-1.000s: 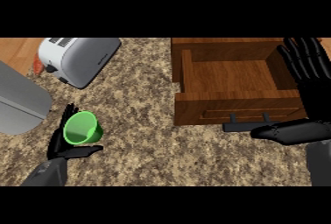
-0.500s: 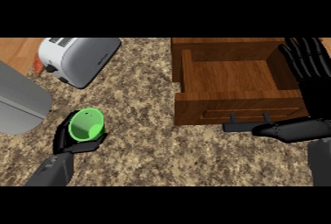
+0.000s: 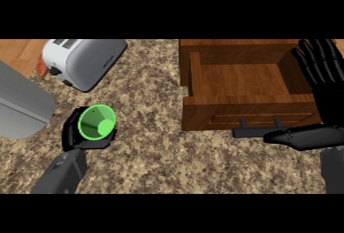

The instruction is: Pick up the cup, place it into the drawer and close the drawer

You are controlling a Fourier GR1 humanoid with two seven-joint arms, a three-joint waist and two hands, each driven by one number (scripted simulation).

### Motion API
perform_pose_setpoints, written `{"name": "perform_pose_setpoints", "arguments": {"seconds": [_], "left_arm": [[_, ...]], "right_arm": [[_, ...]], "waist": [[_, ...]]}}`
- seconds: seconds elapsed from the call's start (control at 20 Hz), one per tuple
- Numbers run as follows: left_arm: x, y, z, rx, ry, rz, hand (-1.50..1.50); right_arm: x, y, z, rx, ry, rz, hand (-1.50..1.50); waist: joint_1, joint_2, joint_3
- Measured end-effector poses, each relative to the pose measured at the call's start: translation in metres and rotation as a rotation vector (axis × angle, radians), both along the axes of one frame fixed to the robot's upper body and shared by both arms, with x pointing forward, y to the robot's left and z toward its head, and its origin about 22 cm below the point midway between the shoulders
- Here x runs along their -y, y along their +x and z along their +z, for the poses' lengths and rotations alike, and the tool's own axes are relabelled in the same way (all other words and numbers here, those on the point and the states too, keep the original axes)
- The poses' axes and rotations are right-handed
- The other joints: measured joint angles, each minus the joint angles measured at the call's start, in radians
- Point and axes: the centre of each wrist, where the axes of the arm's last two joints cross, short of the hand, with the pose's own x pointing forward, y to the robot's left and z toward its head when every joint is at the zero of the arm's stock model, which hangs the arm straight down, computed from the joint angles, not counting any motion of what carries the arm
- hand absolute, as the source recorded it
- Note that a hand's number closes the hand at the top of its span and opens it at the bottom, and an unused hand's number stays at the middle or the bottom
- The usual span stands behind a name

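The cup, gripped by the left robot hand, has tipped mouth-upward since earlier, while the right robot hand stays open beside the drawer.

Soft, even light falls from overhead across the counter.
The speckled stone is lit alike from edge to edge. The open drawer catches warm, pale light on its floor, while its back and right inner walls sink into darker brown shade, and a thin dark band sits under the front panel's lip. The toaster is brightest along its top and greys off down its side. The big grey appliance at the left shades gently toward its edge. The green cup glows vividly, its base a lighter disc. The black right hand shows a faint grey sheen along its fingers; the left hand reads as almost flat black.
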Motion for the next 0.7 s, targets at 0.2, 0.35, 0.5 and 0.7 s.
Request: {"name": "perform_pose_setpoints", "arguments": {"seconds": [0.2, 0.35, 0.5, 0.7], "left_arm": [[0.019, 0.021, 0.015, 0.056, -0.015, -0.067, 1.50], [0.033, 0.040, 0.033, 0.095, -0.004, -0.142, 1.50], [0.058, 0.060, 0.055, 0.152, -0.001, -0.207, 1.50], [0.087, 0.087, 0.096, 0.216, 0.011, -0.293, 1.50]], "right_arm": [[0.000, -0.004, 0.000, -0.004, -0.005, -0.002, -1.50], [0.003, -0.009, -0.003, -0.010, -0.011, -0.008, -1.50], [0.003, -0.005, -0.003, -0.013, -0.009, -0.021, -1.50], [0.007, -0.007, -0.007, -0.009, -0.012, -0.031, -1.50]], "waist": [[0.006, -0.005, 0.001], [0.014, -0.009, 0.003], [0.023, -0.012, 0.003], [0.027, -0.015, 0.004]]}}
